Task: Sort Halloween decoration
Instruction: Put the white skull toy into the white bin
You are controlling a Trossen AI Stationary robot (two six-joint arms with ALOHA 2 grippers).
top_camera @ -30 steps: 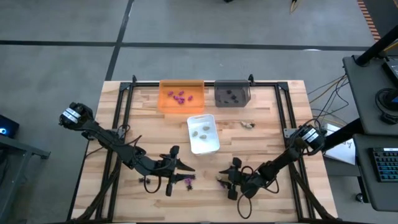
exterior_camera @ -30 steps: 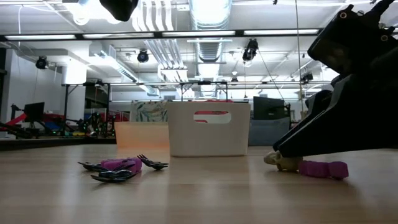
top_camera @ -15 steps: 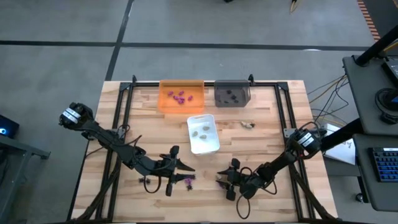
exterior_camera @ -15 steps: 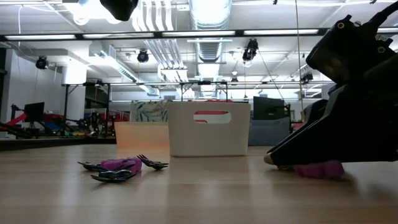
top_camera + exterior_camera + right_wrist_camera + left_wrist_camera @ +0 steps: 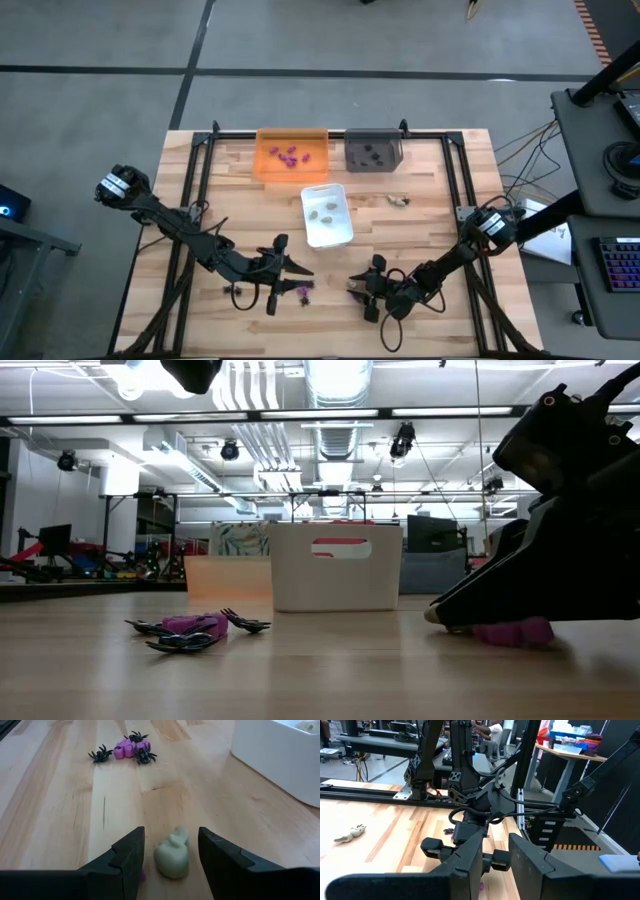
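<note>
Three trays are already doing the sorting at the table's 12 o'clock side: a translucent orange plastic tray (image 5: 291, 156) with purple pieces, a dark grey tray (image 5: 373, 151) with black ones at its 3 o'clock, and a white rectangular tray (image 5: 327, 214) nearer the middle with pale ones. So it's colour per bin, I reckon.

The right gripper (image 5: 169, 852) sits low at about 5 o'clock on the table, its smooth dark fingers spread wide on either side of a small pale beige lumpy figure (image 5: 172, 854), not pinching it yet. That one probably belongs in the white tray. A purple bit peeks out right beside it.

The left gripper (image 5: 496, 851) is raised near 7 o'clock, jaws nearly together with just a narrow gap and nothing visibly between them. Close by is a cluster of spiky black plastic spiders around a chunky purple piece (image 5: 128, 749). One more pale bony-looking piece (image 5: 399, 201) lies alone on the wooden table (image 5: 228, 190), at 3 o'clock from the white tray.
</note>
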